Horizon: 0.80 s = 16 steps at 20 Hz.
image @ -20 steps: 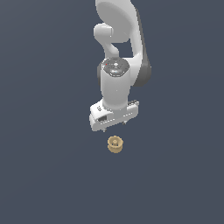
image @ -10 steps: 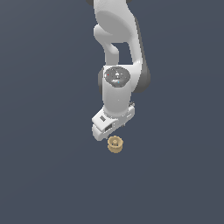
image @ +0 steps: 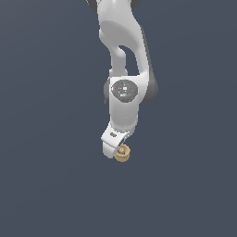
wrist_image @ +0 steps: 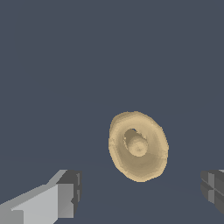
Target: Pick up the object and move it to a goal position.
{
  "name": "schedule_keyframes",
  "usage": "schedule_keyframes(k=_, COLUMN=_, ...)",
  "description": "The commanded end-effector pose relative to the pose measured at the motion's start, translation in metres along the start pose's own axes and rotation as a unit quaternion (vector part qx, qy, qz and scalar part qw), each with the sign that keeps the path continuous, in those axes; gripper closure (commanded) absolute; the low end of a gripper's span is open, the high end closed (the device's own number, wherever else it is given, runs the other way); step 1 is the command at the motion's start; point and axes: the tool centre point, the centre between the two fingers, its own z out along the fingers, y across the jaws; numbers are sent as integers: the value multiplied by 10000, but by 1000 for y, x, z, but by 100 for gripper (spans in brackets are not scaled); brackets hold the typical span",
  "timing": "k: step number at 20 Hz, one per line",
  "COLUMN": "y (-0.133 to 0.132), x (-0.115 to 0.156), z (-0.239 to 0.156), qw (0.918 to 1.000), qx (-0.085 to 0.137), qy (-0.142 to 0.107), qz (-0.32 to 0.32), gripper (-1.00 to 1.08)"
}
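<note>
Object: a small tan, round, spool-like piece lying flat on the dark blue-grey bench. Its raised central hub faces upward toward the wrist camera, so its axis stands roughly upright, with a slight tilt as rendered. The outline is a near-circular disc and shows no distinct long axis across the surface.

No brand, label or writing can be read on the object or on the fingers.

Hand: the two fingers stand well apart, one light grey with a dark pad, the other visible only as a dark pad at the frame edge. The object lies near the gap between them, set slightly beyond the fingertips, and touches neither (clear bench shows on both sides).

In the exterior view the object rests on the bench directly beside the lower end of the hand, partly overlapped by it. The white arm comes down from the top of the frame, its wrist turned downward over the piece. A round grey disc on the wrist joint carries small marks, too fine to read.
</note>
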Motion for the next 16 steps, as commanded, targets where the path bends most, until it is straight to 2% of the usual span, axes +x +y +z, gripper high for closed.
schedule_keyframes(k=1, y=2, x=2, z=5, qw=9993, qx=5, qy=-2, qz=-366, gripper=-92)
schedule_keyframes(k=8, y=6, x=6, z=17, qw=9928, qx=18, qy=1, qz=-1199, gripper=-92)
schedule_keyframes(k=16, y=9, x=8, z=24, qw=9852, qx=26, qy=9, qz=-1712, gripper=-92)
